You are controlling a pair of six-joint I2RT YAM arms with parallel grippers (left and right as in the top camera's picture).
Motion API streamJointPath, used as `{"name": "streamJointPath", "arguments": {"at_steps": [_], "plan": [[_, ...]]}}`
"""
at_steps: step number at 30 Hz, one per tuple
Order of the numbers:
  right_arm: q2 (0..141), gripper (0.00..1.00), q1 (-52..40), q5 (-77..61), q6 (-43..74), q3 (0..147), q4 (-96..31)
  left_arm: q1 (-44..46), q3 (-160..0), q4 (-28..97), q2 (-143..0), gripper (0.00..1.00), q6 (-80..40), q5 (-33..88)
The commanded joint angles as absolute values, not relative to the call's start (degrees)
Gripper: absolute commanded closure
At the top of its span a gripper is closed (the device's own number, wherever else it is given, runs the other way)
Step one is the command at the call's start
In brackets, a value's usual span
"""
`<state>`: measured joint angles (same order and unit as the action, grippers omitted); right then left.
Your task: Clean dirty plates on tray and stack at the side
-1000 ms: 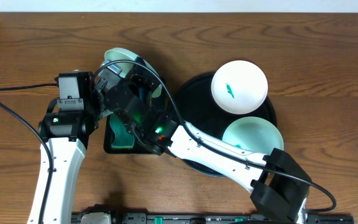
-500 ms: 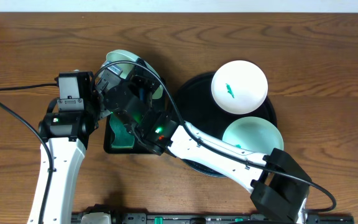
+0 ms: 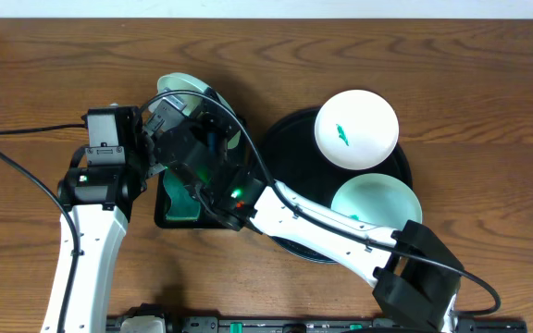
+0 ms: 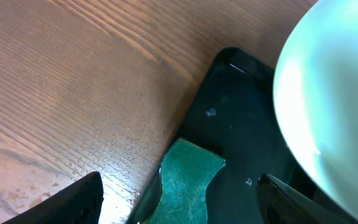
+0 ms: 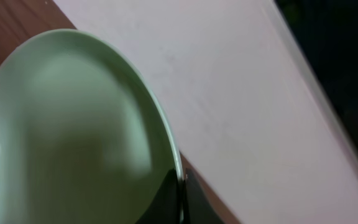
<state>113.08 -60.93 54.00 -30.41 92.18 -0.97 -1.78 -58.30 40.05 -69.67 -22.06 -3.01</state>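
My right gripper (image 5: 180,199) is shut on the rim of a pale mint-green plate (image 5: 73,137), which it holds tilted over the small rectangular black tray (image 4: 241,124). From above, that plate (image 3: 179,88) shows behind both wrists, and the right gripper (image 3: 209,125) is mostly hidden. My left gripper (image 4: 182,199) stands open well above and to the left of a green sponge (image 4: 191,180) in the small tray, with the held plate (image 4: 334,106) to its right. On the round black tray (image 3: 285,139) lie a white plate (image 3: 356,129) with a green smear and another mint-green plate (image 3: 375,199).
The right arm (image 3: 331,231) stretches across the round tray's near-left part. A black cable (image 3: 26,176) loops over the wooden table (image 3: 489,83) left of the left arm (image 3: 86,240). The table's far edge meets a pale wall.
The held plate has shifted very slightly. Both arms and both grippers stay almost still.
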Motion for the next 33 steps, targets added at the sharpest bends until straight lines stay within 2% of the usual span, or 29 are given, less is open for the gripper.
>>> {"name": "streamJointPath", "arguments": {"at_steps": [1, 6, 7, 11, 24, 33], "plan": [[113.1, 0.99, -59.6, 55.4, -14.7, 93.4, -5.3, -1.7, -59.3, 40.1, -69.7, 0.21, -22.1, -3.7], [113.1, 0.99, -57.5, 55.4, 1.0, 93.4, -14.7, -1.7, -59.3, 40.1, -69.7, 0.21, -22.1, -3.7], [113.1, 0.99, -56.7, 55.2, 9.6, 93.4, -18.7, -1.7, -59.3, 40.1, -69.7, 0.21, -22.1, -3.7], [113.1, 0.99, -55.2, 49.0, 22.1, 93.4, -25.8, -1.7, -59.3, 40.1, -69.7, 0.21, -22.1, -3.7], [104.8, 0.99, -47.9, 33.7, 31.0, 93.4, -30.5, -1.7, -59.3, 40.1, -69.7, 0.21, -22.1, -3.7], [96.6, 0.99, -34.1, 20.7, 38.4, 93.4, -45.0, -1.7, -59.3, 40.1, -69.7, 0.21, -22.1, -3.7]]}}
